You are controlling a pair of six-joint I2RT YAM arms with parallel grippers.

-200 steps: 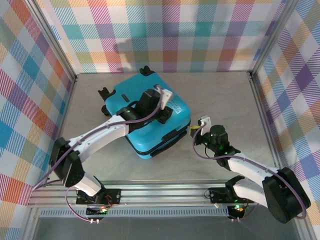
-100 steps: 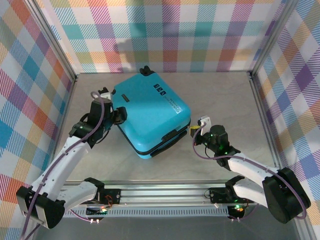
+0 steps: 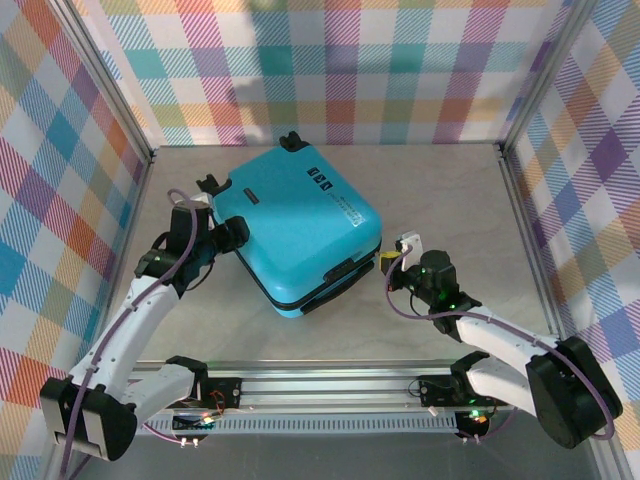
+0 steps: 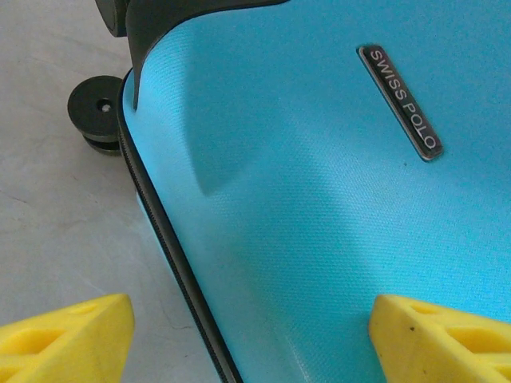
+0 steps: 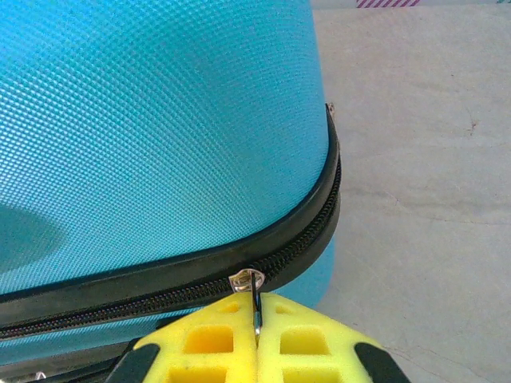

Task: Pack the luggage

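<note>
The luggage [image 3: 300, 225], a turquoise hard-shell suitcase with its lid down, lies flat mid-table. My left gripper [image 3: 230, 238] is at its left corner, by a black wheel [image 4: 100, 108]. In the left wrist view that gripper [image 4: 255, 351] is open. One yellow fingertip [image 4: 68, 335] is over the table, the other over the shell, with the black zipper seam [image 4: 172, 263] between them. My right gripper [image 3: 386, 262] is at the suitcase's right corner. In the right wrist view it [image 5: 257, 319] is shut on the metal zipper pull [image 5: 255, 302].
Plaid walls and aluminium posts [image 3: 115, 100] enclose the grey table [image 3: 450, 190] on three sides. A metal rail [image 3: 330, 385] runs along the near edge. A dark "SWISS POLO" label [image 4: 399, 100] sits on the lid. Bare tabletop lies right of and behind the suitcase.
My left arm has pulled off the top of the suitcase to its left corner, and its jaws have opened. The right arm has not moved.
</note>
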